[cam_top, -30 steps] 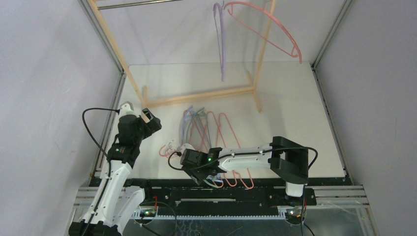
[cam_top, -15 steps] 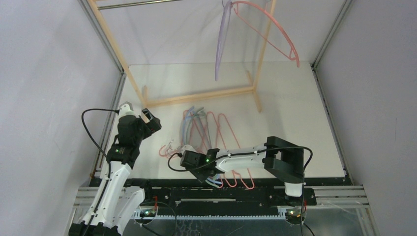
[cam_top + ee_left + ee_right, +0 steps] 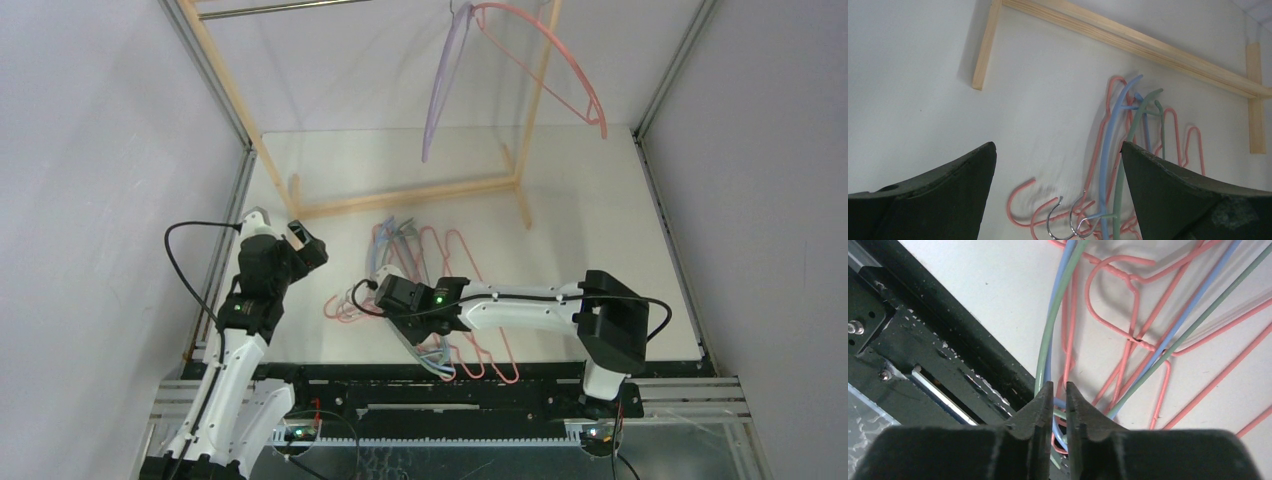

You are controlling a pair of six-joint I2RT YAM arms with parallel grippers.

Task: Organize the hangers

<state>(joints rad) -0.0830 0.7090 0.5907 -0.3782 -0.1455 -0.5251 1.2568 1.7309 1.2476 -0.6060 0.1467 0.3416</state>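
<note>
Two hangers hang on the wooden rack [image 3: 400, 197] at the far side of the table [image 3: 600, 230], a lavender hanger [image 3: 440, 90] and a salmon-pink hanger [image 3: 560, 70] beside it, both near the rack's right upright. The rest lie in a loose pile of hangers [image 3: 440, 262] on the table in front of the rack's base bar, roughly below the two that hang, with their hooks pointing off toward the left. The right gripper [image 3: 1059, 387] is down at the near end of that pile, on the side away from the rack and close to the table's black front edge. Its jaws are drawn in to a thin slit. A green hanger [image 3: 1039, 372] and a blue hanger [image 3: 1194, 298] curve down right at the fingertips, and short bits of both show inside the slit, but I cannot tell whether the fingers actually pinch them. Salmon-pink wires lie flat underneath, just beyond the tips. The left gripper [image 3: 1058, 150] hovers in front of the rack's left foot, off to the left of the pile, its jaws spread wide with nothing held, and the hooks and part of the pile in view between them.
</note>
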